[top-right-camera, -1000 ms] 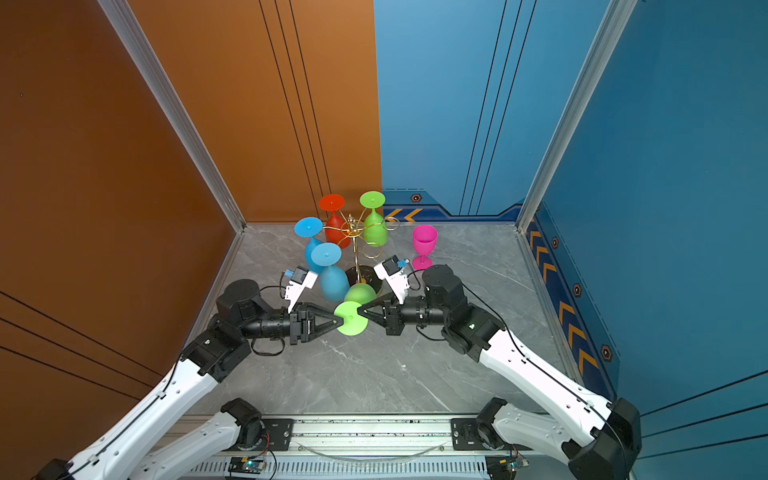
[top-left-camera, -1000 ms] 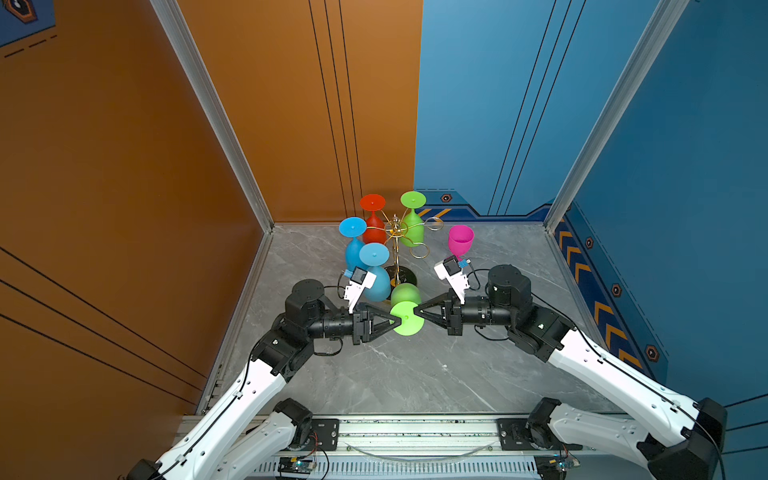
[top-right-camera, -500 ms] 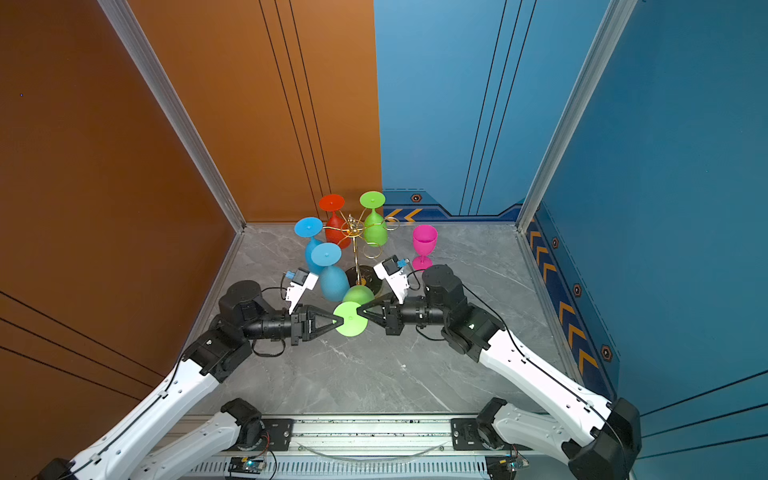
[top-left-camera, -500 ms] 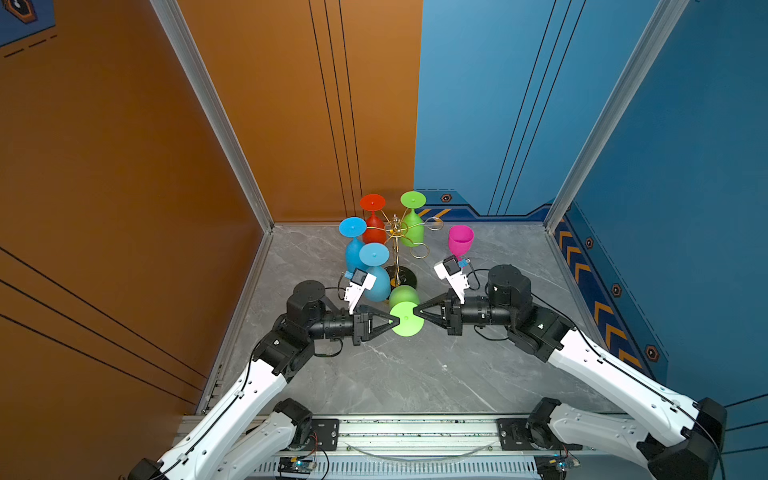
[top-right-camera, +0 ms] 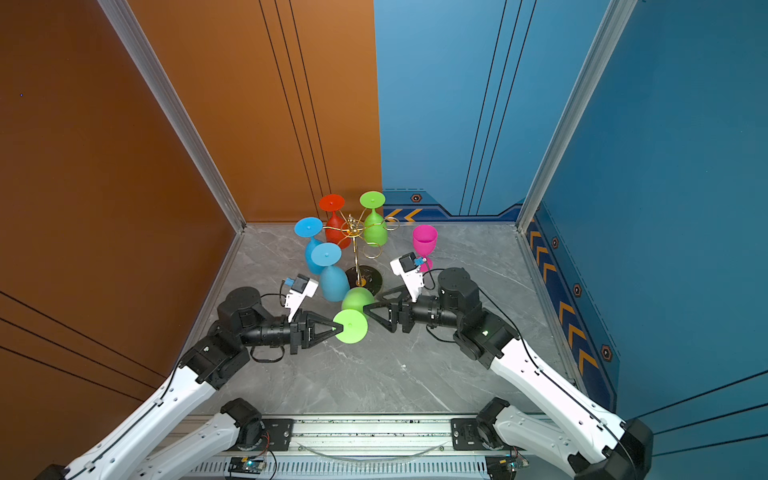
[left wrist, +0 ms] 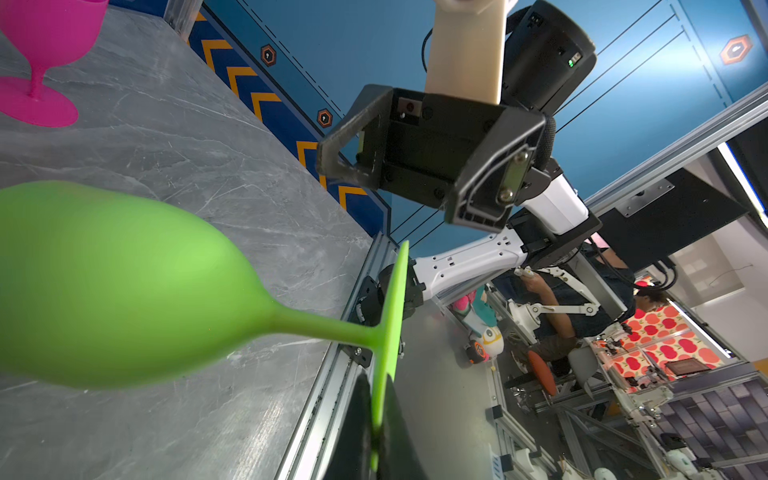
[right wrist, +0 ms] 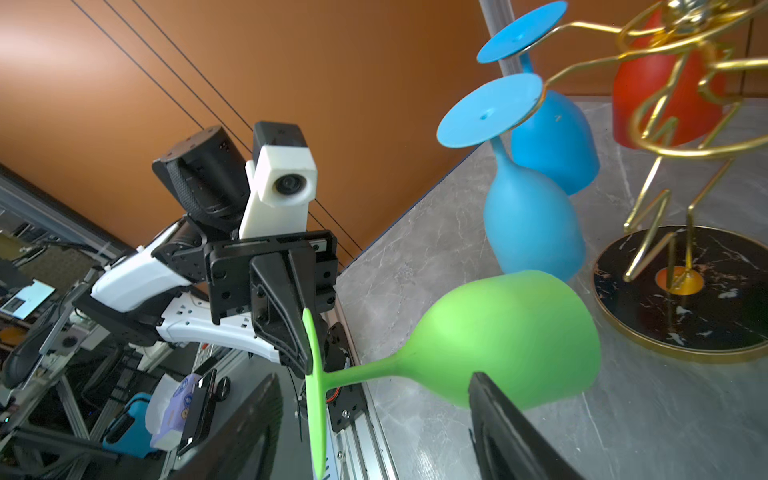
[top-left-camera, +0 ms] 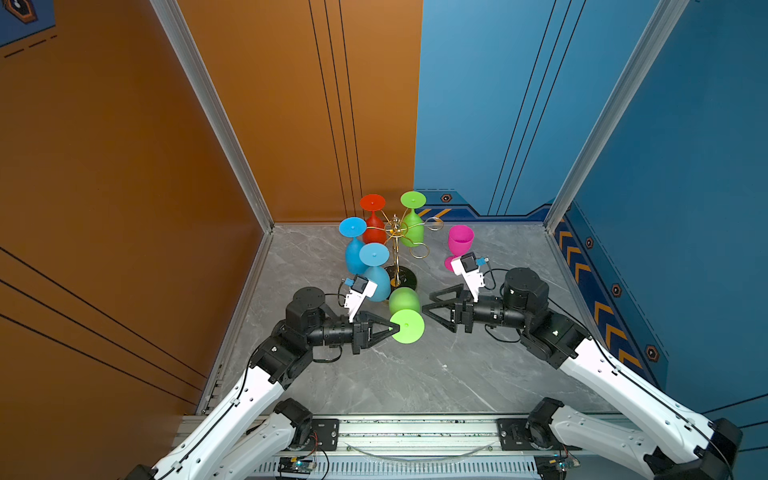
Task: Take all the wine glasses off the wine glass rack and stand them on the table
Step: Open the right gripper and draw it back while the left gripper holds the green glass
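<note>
- The left gripper (top-left-camera: 395,328) is clamped narrow on the rim of the round foot of the lime green wine glass (top-left-camera: 409,328). In the right wrist view its black fingers (right wrist: 274,299) pinch the thin disc from both faces.
- The glass is off the rack and hangs in that grip with its stem close to level. The foot is at the fingertips, and the bowl reaches past them toward the rack's base.
- Ahead of the left gripper, on its outer side, the nearer blue glass (top-left-camera: 377,278) hangs upside down just beside that arm's wrist camera. The farther blue glass (top-left-camera: 353,254) hangs behind it.
- The wine glass rack (top-left-camera: 407,276) stands ahead of both grippers, roughly between them. Its black marbled base is just beyond the held glass's bowl.
- A red glass (top-left-camera: 373,228) and a second green glass (top-left-camera: 412,232) hang from the loops farthest from the grippers.
- The right gripper (top-left-camera: 426,303) has its jaws spread wide with nothing gripped. Its fingertips face the left gripper, just beside the held glass's bowl and foot, and I cannot tell whether they touch it.
- Beyond the right gripper, partly behind its wrist camera, a magenta glass (top-left-camera: 460,243) stands upright on the grey table (top-left-camera: 374,382), apart from the rack.
</note>
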You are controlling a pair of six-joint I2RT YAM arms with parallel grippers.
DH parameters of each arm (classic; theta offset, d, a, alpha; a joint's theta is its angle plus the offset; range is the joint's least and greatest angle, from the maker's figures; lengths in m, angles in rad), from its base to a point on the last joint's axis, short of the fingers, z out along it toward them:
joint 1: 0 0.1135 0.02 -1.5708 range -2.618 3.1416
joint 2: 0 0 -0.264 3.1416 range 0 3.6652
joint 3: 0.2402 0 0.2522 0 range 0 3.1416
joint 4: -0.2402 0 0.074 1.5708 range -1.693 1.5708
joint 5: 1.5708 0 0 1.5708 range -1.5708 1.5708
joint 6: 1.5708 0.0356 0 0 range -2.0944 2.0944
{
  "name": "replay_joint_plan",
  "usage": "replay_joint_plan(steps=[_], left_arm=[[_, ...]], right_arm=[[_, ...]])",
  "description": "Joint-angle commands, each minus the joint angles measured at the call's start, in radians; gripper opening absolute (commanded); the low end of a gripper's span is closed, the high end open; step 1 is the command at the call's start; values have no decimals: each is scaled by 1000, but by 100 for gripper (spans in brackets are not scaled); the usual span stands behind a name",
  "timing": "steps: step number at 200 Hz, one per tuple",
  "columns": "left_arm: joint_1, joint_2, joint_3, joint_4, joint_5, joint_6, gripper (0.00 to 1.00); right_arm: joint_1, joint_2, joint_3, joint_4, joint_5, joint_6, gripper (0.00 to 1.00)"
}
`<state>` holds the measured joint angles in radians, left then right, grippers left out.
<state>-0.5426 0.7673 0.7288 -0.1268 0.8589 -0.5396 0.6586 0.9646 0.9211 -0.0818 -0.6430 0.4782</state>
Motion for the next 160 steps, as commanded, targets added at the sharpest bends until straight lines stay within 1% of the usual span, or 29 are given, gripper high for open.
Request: replay_joint_plan(steps=[1,29,56,78,93,119,135,160], left_arm=[[-33,-28,4,-108,-111,133,0],[-97,-58,-4,-120,-179,216,0],[-199,-104,-12,-143,-318,348,0],[-274,-124,-15,-190,-431,464,0],[-308,-121,-7,-233,-467,528,0],[-360,-102,11,-294,-564,600,0],[-400,-99,11,-309,-638,653,0],[-460,-99,5,-314,-721,721,0]], right_arm=[[-29,-34,-24,-5,53,23,77],[-114,-25,-43,-4,33,126,79],[-181,-5,-68,-7,20,191,79],[-201,1,-75,-19,20,199,79],[-209,6,-71,-38,23,199,80],[-239,27,-58,-86,23,200,80],[-252,37,-60,-98,23,205,80],[-266,48,-60,-108,15,211,80]])
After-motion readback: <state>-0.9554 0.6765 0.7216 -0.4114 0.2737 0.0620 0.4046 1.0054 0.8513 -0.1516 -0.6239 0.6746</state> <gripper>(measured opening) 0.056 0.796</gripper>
